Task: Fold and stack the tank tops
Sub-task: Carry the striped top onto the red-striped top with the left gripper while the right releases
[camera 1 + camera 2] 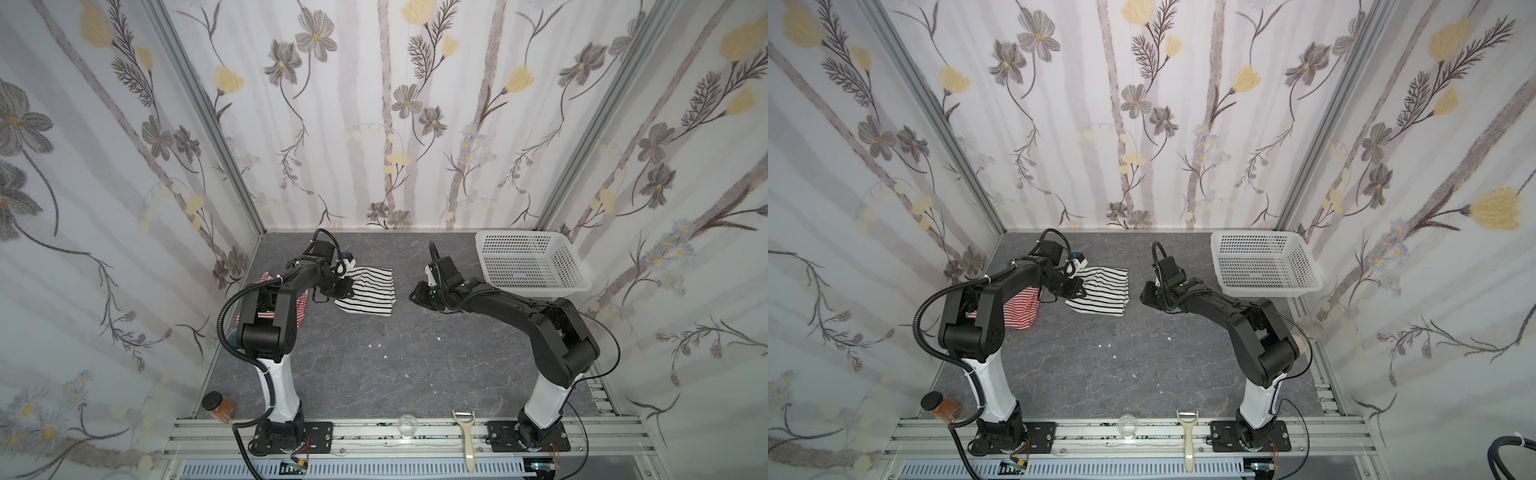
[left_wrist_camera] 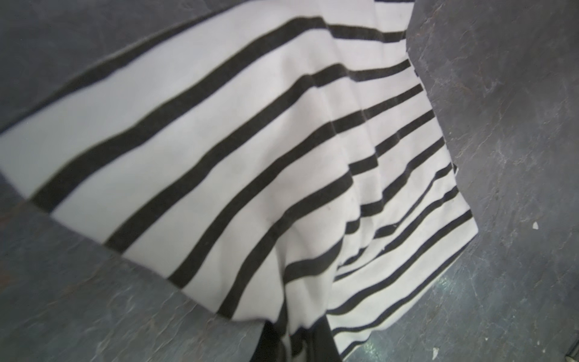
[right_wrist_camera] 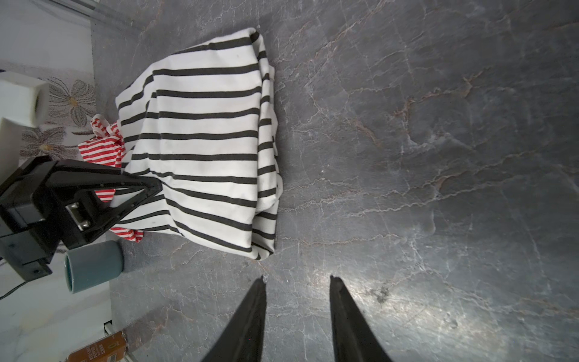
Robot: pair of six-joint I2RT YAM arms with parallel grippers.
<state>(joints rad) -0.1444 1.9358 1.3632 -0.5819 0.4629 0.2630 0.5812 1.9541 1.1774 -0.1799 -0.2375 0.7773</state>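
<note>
Peeler (image 1: 466,440) up front; L gripper (image 3: 153,188) pinches blk-striped top (image 1: 370,291).

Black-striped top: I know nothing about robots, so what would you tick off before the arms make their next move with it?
1. Left gripper shut on an edge of the black-striped top: ok.
2. Right gripper open, empty and apart from that top: ok.
3. Black-striped top lying flat and neatly folded: not ok. It is bunched, with the held edge raised.
4. Red-striped top folded: cannot tell. The left arm hides most of it.
5. Tops stacked: not ok. They lie mostly side by side.
</note>
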